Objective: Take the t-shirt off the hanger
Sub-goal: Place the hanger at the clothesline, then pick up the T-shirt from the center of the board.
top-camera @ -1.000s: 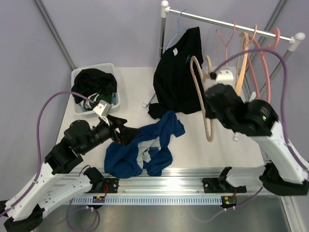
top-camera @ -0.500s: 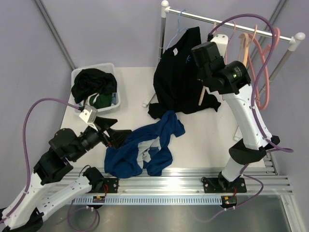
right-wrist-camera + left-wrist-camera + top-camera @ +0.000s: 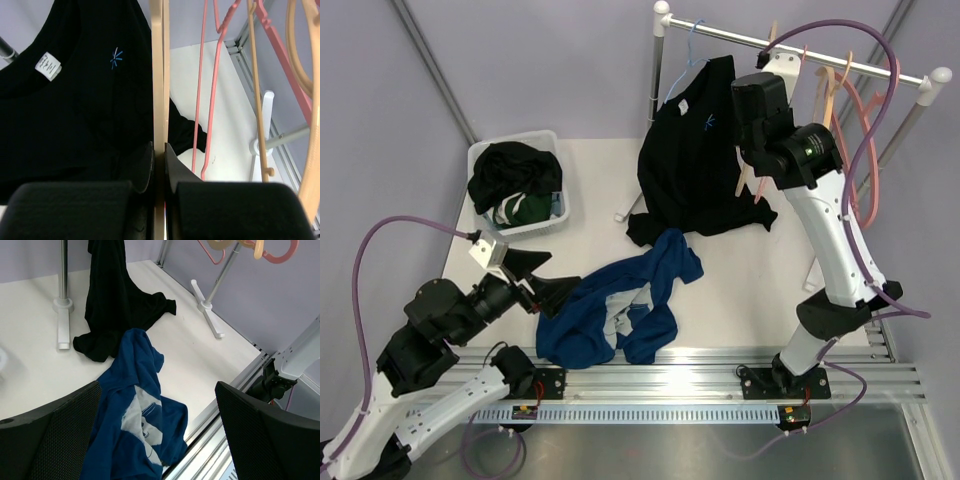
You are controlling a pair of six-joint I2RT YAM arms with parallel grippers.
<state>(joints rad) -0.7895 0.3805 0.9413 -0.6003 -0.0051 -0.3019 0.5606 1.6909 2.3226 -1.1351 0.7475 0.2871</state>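
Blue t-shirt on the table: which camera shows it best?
Top external: the whole blue t-shirt lies crumpled in plain view. Left wrist shows most of it, its near part cut off by the frame. Right wrist shows none of it.

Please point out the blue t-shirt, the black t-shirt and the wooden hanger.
blue t-shirt (image 3: pixel 575 330), top view, lower left folds.
black t-shirt (image 3: pixel 690 170), top view, chest area.
wooden hanger (image 3: pixel 160 75), right wrist view, straight bar.

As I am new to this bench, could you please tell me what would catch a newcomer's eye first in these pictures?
A black t-shirt hangs from the rack at the back, its hem pooling on the table, and a blue t-shirt lies crumpled near the front edge. The right gripper is up at that rack, shut on a pale wooden hanger, while the left gripper hovers wide open by the blue one.
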